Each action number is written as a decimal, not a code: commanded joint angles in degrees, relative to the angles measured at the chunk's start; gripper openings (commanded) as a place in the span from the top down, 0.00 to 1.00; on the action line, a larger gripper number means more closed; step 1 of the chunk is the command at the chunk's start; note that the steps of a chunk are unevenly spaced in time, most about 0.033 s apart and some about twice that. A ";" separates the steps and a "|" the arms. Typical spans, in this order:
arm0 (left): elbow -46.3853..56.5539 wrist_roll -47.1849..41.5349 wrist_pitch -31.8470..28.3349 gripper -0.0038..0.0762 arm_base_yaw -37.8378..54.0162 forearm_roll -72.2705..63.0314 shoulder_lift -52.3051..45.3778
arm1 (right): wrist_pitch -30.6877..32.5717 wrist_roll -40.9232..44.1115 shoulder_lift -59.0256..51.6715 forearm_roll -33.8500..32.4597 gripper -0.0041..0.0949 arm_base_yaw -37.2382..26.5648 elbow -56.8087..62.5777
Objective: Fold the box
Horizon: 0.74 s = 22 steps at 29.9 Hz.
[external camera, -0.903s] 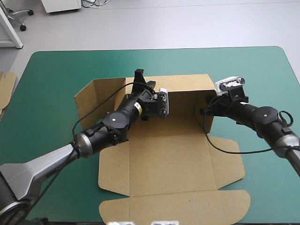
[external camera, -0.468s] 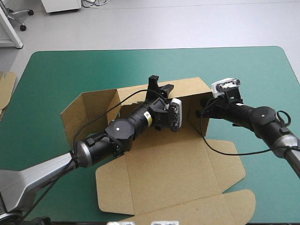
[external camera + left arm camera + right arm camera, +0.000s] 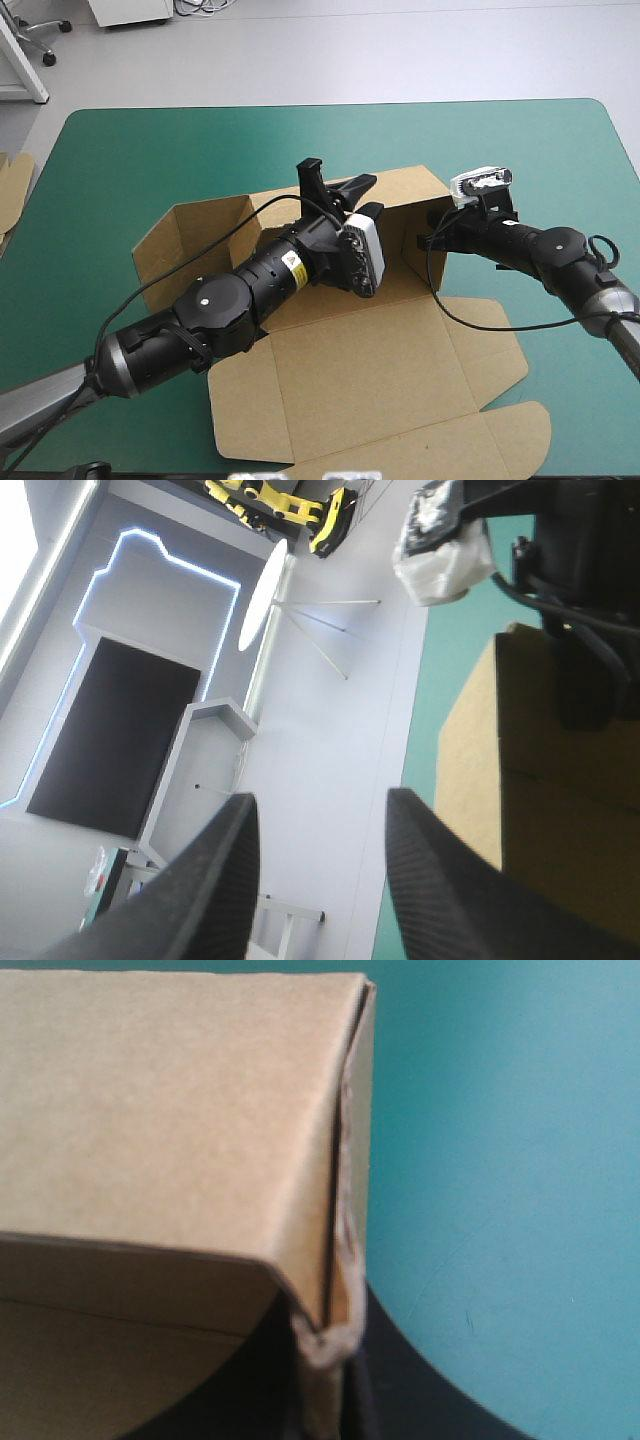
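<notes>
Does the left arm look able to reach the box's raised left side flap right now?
Probably yes. The left gripper is open and empty over the box, and the left side flap stands close beside that arm with nothing between them.

- the teal-green desk cover [image 3: 150,150] lies bare in a wide strip along its far edge, free from corner to corner.
- the brown cardboard box [image 3: 330,400] bars that strip from the near side with its raised back wall [image 3: 400,195] and upright left flap [image 3: 190,235].
- the left arm slants over the box's left half. its black-fingered left gripper [image 3: 335,182] stands above the back wall, fingers apart, nothing between them.
- the black-fingered right gripper [image 3: 432,235] pinches the wall's right corner, and its arm crosses the desk's right side.
- between the two arms the flat lid panel [image 3: 400,340] lies low, with free room above it.
</notes>
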 commanded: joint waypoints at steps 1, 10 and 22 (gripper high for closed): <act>-2.62 -3.24 2.45 0.58 -0.25 0.49 -3.15 | -0.94 0.81 -2.02 2.08 0.99 -0.01 -2.10; -7.01 -3.50 4.20 0.58 9.50 3.77 -3.54 | -0.57 3.21 -2.02 0.53 0.99 -0.01 -2.10; -9.07 -14.55 2.73 0.58 40.82 1.44 -3.65 | -0.10 13.40 -2.02 -9.83 0.99 -0.01 -2.10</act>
